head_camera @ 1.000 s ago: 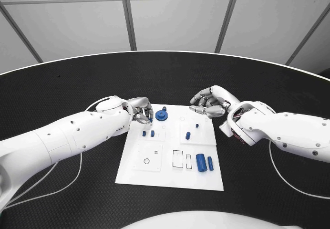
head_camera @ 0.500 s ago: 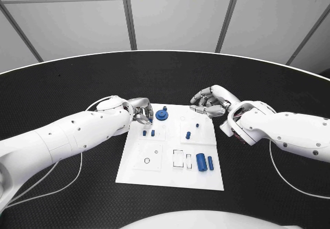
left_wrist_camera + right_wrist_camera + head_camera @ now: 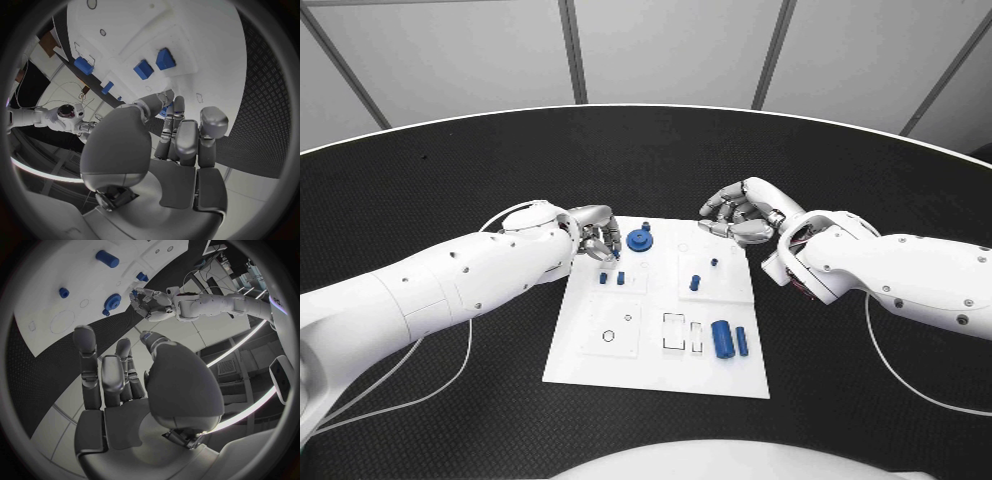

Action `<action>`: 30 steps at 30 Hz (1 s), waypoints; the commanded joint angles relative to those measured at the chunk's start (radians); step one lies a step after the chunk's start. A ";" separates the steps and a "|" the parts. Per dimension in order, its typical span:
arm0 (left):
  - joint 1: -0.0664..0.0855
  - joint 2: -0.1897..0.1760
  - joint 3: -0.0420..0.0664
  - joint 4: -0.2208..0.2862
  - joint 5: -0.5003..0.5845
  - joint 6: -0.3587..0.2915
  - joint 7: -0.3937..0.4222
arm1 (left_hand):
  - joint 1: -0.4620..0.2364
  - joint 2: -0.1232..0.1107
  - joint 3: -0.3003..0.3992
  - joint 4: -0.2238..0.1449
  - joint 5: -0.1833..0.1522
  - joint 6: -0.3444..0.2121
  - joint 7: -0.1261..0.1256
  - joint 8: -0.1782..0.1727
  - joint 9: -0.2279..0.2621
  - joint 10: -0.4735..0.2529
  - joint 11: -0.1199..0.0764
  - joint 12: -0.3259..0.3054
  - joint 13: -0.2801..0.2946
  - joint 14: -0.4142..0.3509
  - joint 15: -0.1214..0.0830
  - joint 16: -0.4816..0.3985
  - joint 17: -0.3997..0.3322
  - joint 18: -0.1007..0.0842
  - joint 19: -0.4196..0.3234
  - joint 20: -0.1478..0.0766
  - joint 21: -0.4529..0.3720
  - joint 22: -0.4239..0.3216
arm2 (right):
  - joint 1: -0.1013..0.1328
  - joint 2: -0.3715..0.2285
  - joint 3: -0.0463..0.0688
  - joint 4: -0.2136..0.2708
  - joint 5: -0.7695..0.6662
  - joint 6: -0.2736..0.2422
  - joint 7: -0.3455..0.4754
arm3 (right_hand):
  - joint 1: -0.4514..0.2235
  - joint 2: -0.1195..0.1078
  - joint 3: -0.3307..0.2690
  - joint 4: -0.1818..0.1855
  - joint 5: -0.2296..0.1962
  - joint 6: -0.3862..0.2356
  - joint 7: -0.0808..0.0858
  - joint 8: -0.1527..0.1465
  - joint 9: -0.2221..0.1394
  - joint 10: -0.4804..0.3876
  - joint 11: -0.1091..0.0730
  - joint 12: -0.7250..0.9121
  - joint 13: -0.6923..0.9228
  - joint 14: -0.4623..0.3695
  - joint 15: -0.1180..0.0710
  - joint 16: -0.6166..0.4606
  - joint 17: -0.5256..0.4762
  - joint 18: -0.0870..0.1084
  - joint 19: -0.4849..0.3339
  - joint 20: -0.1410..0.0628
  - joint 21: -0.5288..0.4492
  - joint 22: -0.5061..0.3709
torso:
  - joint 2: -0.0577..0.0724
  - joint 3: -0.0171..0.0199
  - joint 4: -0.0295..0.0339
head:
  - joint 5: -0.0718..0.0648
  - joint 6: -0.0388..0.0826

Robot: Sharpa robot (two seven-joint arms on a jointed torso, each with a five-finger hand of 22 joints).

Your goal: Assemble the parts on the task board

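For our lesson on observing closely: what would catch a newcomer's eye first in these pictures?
The white task board stands out on the black table, with small blue parts on it, such as the round blue knob at its far end. Two silver hands flank that end: the left hand at the board's corner, the right hand curled.

The task board (image 3: 661, 370) lies in the middle of the table (image 3: 473, 180). The left hand (image 3: 599, 235) is at the board's far left corner. The right hand (image 3: 740, 215) is just past the board's far right corner. A round part (image 3: 639, 241) stands on the board near its far edge, right beside the left hand. Two small parts (image 3: 612, 279) stand side by side just in front of it, near the left edge. Two more small parts (image 3: 702, 273) stand nearer the right edge. Two long parts (image 3: 727, 340) lie side by side near the right edge, closer to the near edge.
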 commanded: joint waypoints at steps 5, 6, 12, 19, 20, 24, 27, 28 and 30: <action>-0.002 0.003 0.000 -0.001 0.000 0.001 0.002 | -0.010 0.002 -0.004 0.001 -0.003 0.007 -0.001 -0.003 0.002 0.007 0.003 -0.005 0.002 -0.003 -0.007 -0.002 -0.003 -0.017 0.003 0.000 0.003 -0.001 | 0.000 0.000 0.000 0.000 0.000 0.000 0.000 | 0.001 -0.008 0.005 -0.002 0.003 0.004 0.000 0.004 0.001 0.010 0.000 0.003 -0.001 0.004 -0.006 -0.006 0.001 0.013 0.007 0.000 -0.003 -0.001 | 0.000 0.0000 0.0000 | 0.000 -0.002; -0.002 0.003 0.000 -0.001 0.000 0.002 0.003 | -0.010 0.002 -0.004 0.001 -0.003 0.007 -0.001 -0.003 0.002 0.007 0.003 -0.005 0.002 -0.003 -0.007 -0.002 -0.003 -0.017 0.003 0.000 0.003 -0.001 | 0.000 0.000 0.000 0.000 0.000 0.000 0.000 | 0.001 -0.008 0.005 -0.002 0.003 0.004 0.000 0.004 0.001 0.010 0.000 0.003 -0.001 0.004 -0.006 -0.006 0.001 0.013 0.007 0.000 -0.003 -0.001 | 0.000 0.0000 0.0000 | 0.000 -0.002; -0.003 0.005 0.000 -0.001 0.000 0.004 0.004 | -0.010 0.001 -0.004 0.001 -0.003 0.006 0.000 -0.004 0.002 0.007 0.003 -0.005 0.002 -0.004 -0.007 -0.002 -0.005 -0.016 0.002 0.000 0.002 -0.004 | 0.000 0.000 0.000 0.001 0.000 0.000 0.000 | 0.001 -0.008 0.005 -0.002 0.003 0.004 0.000 0.004 0.001 0.010 0.000 0.003 -0.001 0.004 -0.006 -0.006 0.001 0.013 0.007 0.000 -0.003 -0.001 | 0.001 0.0002 0.0001 | 0.000 -0.004; -0.003 0.005 0.000 0.000 0.000 0.015 0.001 | -0.011 0.002 -0.004 0.001 -0.003 0.006 0.000 -0.004 0.002 0.007 0.003 -0.006 0.002 -0.004 -0.007 -0.003 -0.008 -0.016 0.001 0.000 0.002 -0.004 | 0.000 -0.002 0.000 0.002 0.000 0.000 -0.001 | 0.001 -0.008 0.005 -0.002 0.003 0.004 0.000 0.004 0.001 0.010 0.000 0.003 -0.001 0.004 -0.006 -0.006 0.001 0.013 0.007 0.000 -0.003 -0.001 | 0.000 0.0001 0.0001 | 0.001 -0.006; -0.003 0.005 0.000 0.000 0.000 0.018 0.000 | -0.011 0.002 -0.004 0.001 -0.003 0.007 -0.001 -0.004 0.002 0.007 0.003 -0.006 0.002 -0.005 -0.007 -0.003 -0.010 -0.016 0.001 0.000 0.002 -0.005 | 0.000 -0.002 0.000 0.002 0.000 0.000 -0.001 | 0.001 -0.008 0.005 -0.002 0.003 0.004 0.000 0.004 0.001 0.010 0.000 0.003 -0.001 0.004 -0.006 -0.006 0.001 0.013 0.007 0.000 -0.003 -0.001 | 0.000 0.0001 0.0001 | 0.001 -0.006; -0.003 0.004 0.000 0.001 0.000 0.022 -0.002 | -0.011 0.002 -0.004 0.001 -0.003 0.007 -0.001 -0.004 0.002 0.007 0.003 -0.006 0.002 -0.005 -0.007 -0.003 -0.010 -0.016 0.001 0.000 0.002 -0.005 | 0.000 -0.002 0.000 0.002 0.000 0.000 -0.001 | 0.001 -0.008 0.005 -0.002 0.003 0.004 0.000 0.004 0.001 0.010 0.000 0.003 -0.001 0.004 -0.006 -0.006 0.001 0.013 0.007 0.000 -0.003 -0.001 | 0.000 -0.0001 0.0001 | 0.001 -0.007; -0.003 0.003 0.000 0.001 0.000 0.020 -0.002 | -0.011 0.002 -0.004 0.001 -0.003 0.007 -0.001 -0.004 0.002 0.007 0.003 -0.006 0.002 -0.005 -0.007 -0.003 -0.010 -0.016 0.001 0.000 0.002 -0.005 | 0.000 -0.001 0.000 0.002 0.000 0.000 -0.001 | 0.001 -0.008 0.005 -0.002 0.003 0.004 0.000 0.004 0.001 0.010 0.000 0.003 -0.001 0.004 -0.006 -0.006 0.001 0.013 0.007 0.000 -0.003 -0.001 | -0.001 -0.0004 -0.0002 | 0.001 -0.007; -0.003 0.003 0.000 0.001 0.000 0.020 -0.002 | -0.011 0.002 -0.004 0.001 -0.003 0.007 -0.001 -0.004 0.002 0.007 0.003 -0.006 0.002 -0.005 -0.007 -0.003 -0.010 -0.016 0.001 0.000 0.002 -0.005 | 0.000 -0.001 0.000 0.002 0.000 0.000 -0.001 | 0.001 -0.008 0.005 -0.002 0.003 0.004 0.000 0.004 0.001 0.010 0.000 0.003 -0.001 0.004 -0.006 -0.006 0.001 0.013 0.007 0.000 -0.003 -0.001 | 0.000 -0.0004 -0.0004 | 0.001 -0.007; -0.003 0.003 0.000 0.002 0.000 0.019 -0.001 | -0.011 0.002 -0.004 0.001 -0.003 0.007 -0.001 -0.004 0.002 0.007 0.003 -0.006 0.002 -0.005 -0.007 -0.003 -0.010 -0.016 0.001 0.000 0.002 -0.005 | 0.000 -0.001 0.000 0.002 0.000 0.000 -0.001 | 0.001 -0.008 0.005 -0.002 0.003 0.004 0.000 0.004 0.001 0.010 0.000 0.003 -0.001 0.004 -0.006 -0.006 0.001 0.013 0.007 0.000 -0.003 -0.001 | 0.000 -0.0005 -0.0001 | 0.001 -0.007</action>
